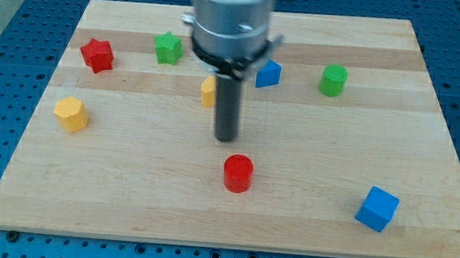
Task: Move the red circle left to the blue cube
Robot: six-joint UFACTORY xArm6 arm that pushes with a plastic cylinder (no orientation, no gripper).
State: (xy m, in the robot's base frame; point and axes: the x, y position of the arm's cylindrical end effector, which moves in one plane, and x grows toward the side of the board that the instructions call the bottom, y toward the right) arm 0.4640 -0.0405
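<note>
The red circle (238, 173) is a short red cylinder lying low in the middle of the wooden board (124, 195). My tip (226, 138) is just above it in the view and slightly to its left, a small gap apart. One blue cube (377, 209) sits at the view's lower right, well to the right of the red circle. A blue triangular block sits near the view's top centre, partly behind the arm's head.
A red star (97, 54) and a green star (168, 47) lie at the view's upper left. A yellow block (71, 113) lies at the left. Another yellow block (208, 91) is half hidden behind the rod. A green cylinder (333, 79) lies at the upper right.
</note>
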